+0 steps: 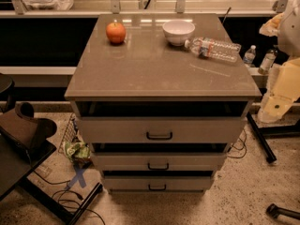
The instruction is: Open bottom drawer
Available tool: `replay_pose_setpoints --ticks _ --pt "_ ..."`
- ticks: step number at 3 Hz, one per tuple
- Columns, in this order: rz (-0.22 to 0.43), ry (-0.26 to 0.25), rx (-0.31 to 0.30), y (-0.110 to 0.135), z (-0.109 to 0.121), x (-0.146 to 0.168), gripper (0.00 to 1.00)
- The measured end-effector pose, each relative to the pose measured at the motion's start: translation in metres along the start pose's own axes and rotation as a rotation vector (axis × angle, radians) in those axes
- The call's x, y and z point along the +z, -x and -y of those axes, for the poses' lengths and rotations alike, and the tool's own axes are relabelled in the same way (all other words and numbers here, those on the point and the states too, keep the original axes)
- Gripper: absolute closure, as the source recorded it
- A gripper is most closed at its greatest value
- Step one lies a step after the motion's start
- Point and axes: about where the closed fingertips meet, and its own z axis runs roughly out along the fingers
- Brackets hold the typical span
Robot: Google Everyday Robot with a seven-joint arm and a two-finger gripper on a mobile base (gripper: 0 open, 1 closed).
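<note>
Bottom drawer (187,183): lowest of the cabinet's three, just above the floor, looks shut. Rigid flat front, judged light and free-sliding. Only hold is the small black bar handle (157,187), at centre. Pincer (26,121) at far right, beside the cabinet; opening cannot be told.

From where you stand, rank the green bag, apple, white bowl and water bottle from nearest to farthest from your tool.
The tool is raised at the far right.
1. water bottle, cabinet top, lying back right
2. white bowl, back middle
3. apple, back left
4. green bag, on the floor left of the cabinet
</note>
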Motion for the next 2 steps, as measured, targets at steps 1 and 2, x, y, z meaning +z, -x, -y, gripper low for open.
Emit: replay_pose_setpoints --ticks 1,2 --pt "0.0 0.0 0.0 0.0 0.0 0.0 0.0" --pt "0.031 -0.015 0.006 0.002 0.001 0.012 0.0"
